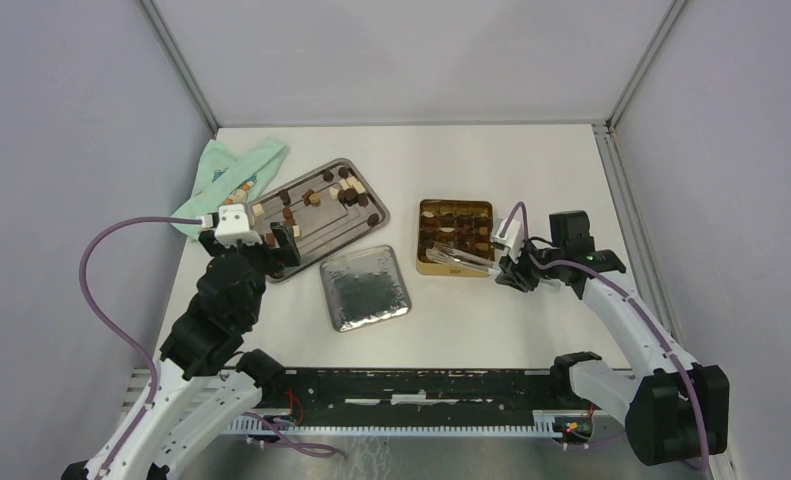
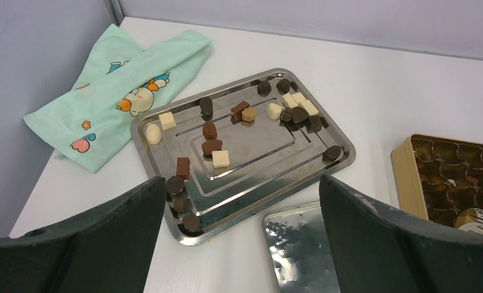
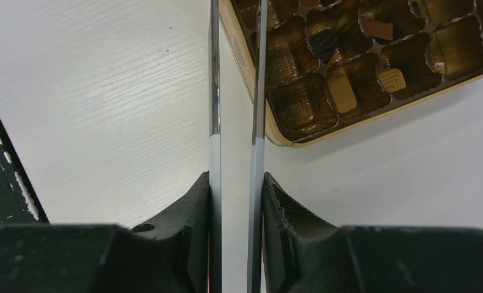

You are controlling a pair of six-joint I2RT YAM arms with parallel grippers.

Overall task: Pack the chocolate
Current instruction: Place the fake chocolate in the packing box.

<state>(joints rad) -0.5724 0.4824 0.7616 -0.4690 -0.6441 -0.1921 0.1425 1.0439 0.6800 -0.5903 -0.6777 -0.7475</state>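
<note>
No text, label, brand or number is legible in any view. Cloth (image 2: pixel 123 79): cartoon prints only (a figure, a heart, a flower), no lettering resolvable. Tin (image 2: pixel 403 168): wall shows no readable marking.

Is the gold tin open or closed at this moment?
Open: the gold tin has no lid on it; its compartments show, some holding chocolate pieces.
</note>
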